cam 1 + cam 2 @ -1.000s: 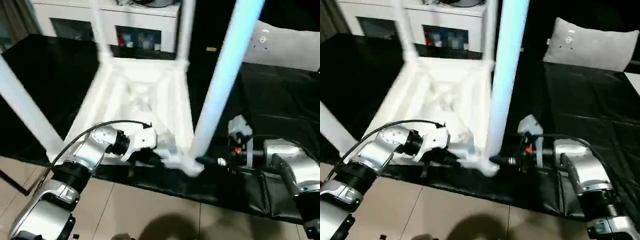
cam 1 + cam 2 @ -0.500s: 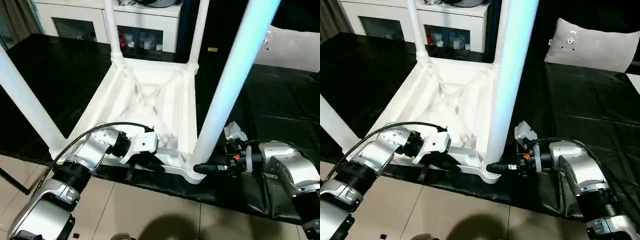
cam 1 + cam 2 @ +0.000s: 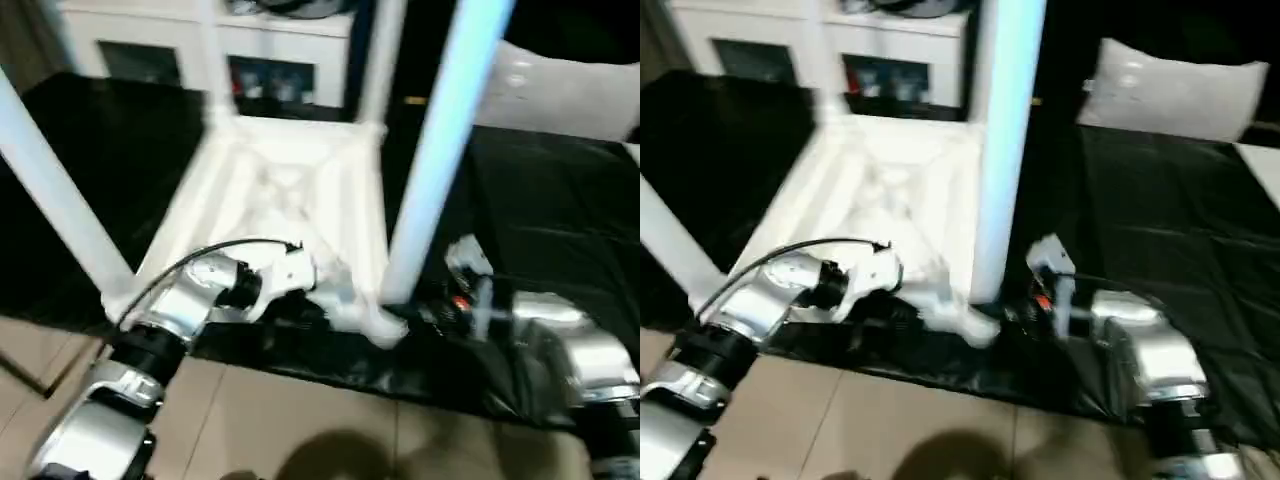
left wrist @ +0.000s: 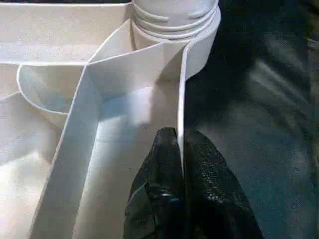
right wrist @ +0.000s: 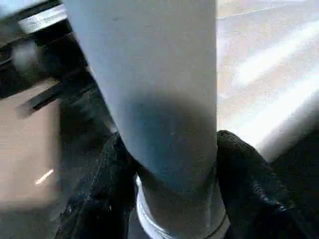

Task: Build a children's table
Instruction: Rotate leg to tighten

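The children's table lies upside down on a black mat, its ribbed white underside facing up. Legs stand in its corner sockets. The near right leg rises tall at the front. My right gripper is at that leg's base, and in the right wrist view its black fingers hug both sides of the leg. My left gripper is shut on the tabletop's thin near rim, close to the same corner socket.
Another leg slants up at the near left, and two more stand at the back corners. A white cabinet with glass doors is behind. A grey cushion lies at the back right. The tiled floor begins at the mat's front edge.
My right gripper's fingers have closed in around the near right leg's base. The head views have shaken and shifted. My left gripper keeps its pinch on the rim.
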`<state>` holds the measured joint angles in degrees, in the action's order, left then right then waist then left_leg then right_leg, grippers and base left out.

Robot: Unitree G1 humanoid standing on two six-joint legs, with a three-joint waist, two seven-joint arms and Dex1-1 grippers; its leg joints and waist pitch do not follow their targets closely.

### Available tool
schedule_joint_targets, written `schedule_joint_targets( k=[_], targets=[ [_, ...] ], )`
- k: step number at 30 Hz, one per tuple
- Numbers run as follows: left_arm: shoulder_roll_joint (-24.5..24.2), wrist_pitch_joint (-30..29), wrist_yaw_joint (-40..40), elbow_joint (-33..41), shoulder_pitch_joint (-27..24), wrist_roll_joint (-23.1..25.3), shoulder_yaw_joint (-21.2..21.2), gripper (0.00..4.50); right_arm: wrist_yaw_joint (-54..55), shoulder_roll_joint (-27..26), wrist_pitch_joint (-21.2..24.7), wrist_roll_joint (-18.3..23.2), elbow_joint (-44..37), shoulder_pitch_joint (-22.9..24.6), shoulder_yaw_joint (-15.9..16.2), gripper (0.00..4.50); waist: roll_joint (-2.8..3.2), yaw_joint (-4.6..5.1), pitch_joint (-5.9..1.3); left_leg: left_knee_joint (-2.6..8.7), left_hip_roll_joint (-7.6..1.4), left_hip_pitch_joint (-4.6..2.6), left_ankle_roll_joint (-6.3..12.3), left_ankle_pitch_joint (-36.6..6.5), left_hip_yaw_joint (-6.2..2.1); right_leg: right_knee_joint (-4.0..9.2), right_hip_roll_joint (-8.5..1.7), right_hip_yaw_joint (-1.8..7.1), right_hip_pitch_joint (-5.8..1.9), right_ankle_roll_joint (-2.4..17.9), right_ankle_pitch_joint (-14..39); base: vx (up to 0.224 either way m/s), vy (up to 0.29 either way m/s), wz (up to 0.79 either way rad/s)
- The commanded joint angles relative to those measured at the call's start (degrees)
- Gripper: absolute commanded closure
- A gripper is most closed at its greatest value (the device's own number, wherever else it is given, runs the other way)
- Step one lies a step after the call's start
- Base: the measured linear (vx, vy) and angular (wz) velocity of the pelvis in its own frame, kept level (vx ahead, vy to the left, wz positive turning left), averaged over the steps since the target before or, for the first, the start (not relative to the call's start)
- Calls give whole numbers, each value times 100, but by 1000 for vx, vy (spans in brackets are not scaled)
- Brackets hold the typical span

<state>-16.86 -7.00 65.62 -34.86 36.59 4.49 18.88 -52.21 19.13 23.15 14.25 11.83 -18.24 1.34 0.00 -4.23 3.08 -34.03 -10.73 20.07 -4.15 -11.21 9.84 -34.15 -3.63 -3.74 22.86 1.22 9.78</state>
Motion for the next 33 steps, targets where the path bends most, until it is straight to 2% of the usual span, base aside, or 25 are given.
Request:
schedule_joint_targets(
  k=[1, 2, 4, 6, 8, 9, 10, 11, 13, 14, 19, 22, 24, 26, 27, 28, 29, 31, 32, 33],
  targets=[
    [608, -452, -895, 280, 110, -109, -117, 450, 1003, -551, 179, -245, 118, -221, 248, 246, -59, 10, -327, 434, -185, 12, 6, -1180, -89, 563, -482, 222, -264, 579, 2967, 0, 0, 0],
    [608, -452, -895, 280, 110, -109, -117, 450, 1003, -551, 179, -245, 118, -221, 248, 249, -64, 58, -332, 420, -167, 2, 41, -1181, -92, 578, -472, 212, -255, 583, 2965, 0, 0, 0],
    [943, -688, -1454, 260, 164, -80, -224, 450, 1756, -912, 265, -423, 201, -324, 150, 251, -62, 77, -341, 414, -169, 20, 109, -1088, -82, 568, -459, 231, -262, 593, 2795, 0, 0, 0],
    [1340, -778, -2133, 127, 256, -2, -305, 450, 2709, -1291, 236, -745, 331, -444, 81, 251, -60, 108, -355, 410, -175, 31, 147, -957, -73, 526, -437, 239, -255, 719, 2386, 0, 0, 0],
    [1449, -804, -2313, 84, 286, 20, -319, 450, 3005, -1389, 214, -860, 366, -475, 71, 251, -48, 103, -375, 403, -168, 26, 162, -832, -71, 497, -428, 243, -268, 774, 2097, 0, 0, 0],
    [1555, -776, -2505, 52, 325, 124, -299, 450, 2981, -1467, 172, -878, 327, -460, 138, 251, -17, 93, -389, 397, -178, 25, 198, -717, -62, 465, -425, 263, -268, 851, 1759, 0, 0, 0],
    [1549, -746, -2498, 31, 339, 150, -287, 450, 2946, -1490, 140, -844, 284, -442, 116, 219, -25, 93, -395, 390, -176, 33, 231, -669, -58, 455, -414, 265, -277, 887, 1573, 0, 0, 0],
    [1549, -746, -2498, 31, 339, 150, -287, 450, 2946, -1490, 140, -844, 284, -442, 116, 199, -25, 63, -409, 377, -177, 32, 333, -540, -48, 403, -417, 274, -300, 1023, 1097, 0, 0, 0],
    [1539, -786, -2510, 66, 332, 195, -276, 450, 3009, -1538, 120, -854, 241, -427, 73, 183, -16, 60, -406, 385, -178, 50, 391, -498, -53, 386, -424, 267, -321, 1094, 946, 0, 0, 0],
    [1388, -779, -2412, 146, 293, 282, -202, 450, 3079, -1514, 95, -857, 170, -407, 11, 178, 21, 64, -404, 381, -181, 45, 400, -544, -50, 406, -428, 266, -316, 1100, 983, 0, 0, 0],
    [1145, -715, -2140, 245, 211, 288, -164, 450, 2914, -1356, 52, -775, 55, -353, -68, 143, 15, 63, -385, 407, -194, 30, 326, -782, -58, 434, -439, 268, -321, 1044, 1322, 0, 0, 0],
    [936, -525, -1829, 237, 163, 274, -121, 450, 2450, -1080, -40, -668, -37, -273, -43, 107, 15, 68, -384, 402, -193, 41, 355, -782, -56, 427, -437, 274, -331, 1023, 1258, 0, 0, 0],
    [665, -175, -1350, 199, 125, 238, -46, 450, 1749, -631, -123, -515, -56, -214, -40, 97, -4, 47, -389, 394, -195, 49, 419, -754, -60, 425, -444, 272, -351, 1023, 1202, 0, 0, 0],
    [437, 91, -870, 179, 82, 176, 32, 450, 1024, -201, -198, -377, -70, -180, -9, 75, 25, 53, -394, 382, -198, 59, 467, -743, -58, 414, -444, 265, -347, 1085, 1130, 0, 0, 0],
    [437, 91, -870, 179, 82, 176, 32, 450, 1024, -201, -198, -377, -70, -180, -9, 65, 11, 55, -393, 382, -206, 54, 468, -752, -55, 415, -446, 268, -348, 1095, 1129, 0, 0, 0],
    [314, 225, -564, 185, 48, 111, 91, 450, 577, 56, -281, -321, -89, -147, 52, 58, 16, 51, -386, 379, -208, 51, 475, -771, -53, 409, -441, 266, -333, 1133, 1133, 0, 0, 0],
    [132, 502, -170, 178, 10, 79, 207, 450, 41, 366, -436, -270, -82, -105, 117, 58, 15, 29, -388, 372, -222, 37, 511, -826, -53, 424, -451, 267, -340, 1134, 1177, 0, 0, 0],
    [-16, 669, 98, 153, -8, 94, 308, 450, -309, 539, -498, -191, -34, -96, 99, 46, 26, 5, -389, 376, -236, 22, 517, -811, -45, 397, -444, 274, -319, 1200, 1090, 0, 0, 0],
    [-93, 804, 289, 112, -6, 82, 356, 450, -484, 648, -666, -227, 20, -100, 129, 46, 2, -20, -387, 376, -244, 28, 505, -798, -44, 382, -453, 269, -320, 1233, 1061, 0, 0, 0],
    [-143, 905, 421, 76, -1, 66, 386, 450, -608, 731, -796, -248, 57, -102, 161, 46, 9, -35, -384, 375, -245, 21, 496, -823, -41, 390, -456, 268, -311, 1228, 1103, 0, 0, 0]
  ],
)
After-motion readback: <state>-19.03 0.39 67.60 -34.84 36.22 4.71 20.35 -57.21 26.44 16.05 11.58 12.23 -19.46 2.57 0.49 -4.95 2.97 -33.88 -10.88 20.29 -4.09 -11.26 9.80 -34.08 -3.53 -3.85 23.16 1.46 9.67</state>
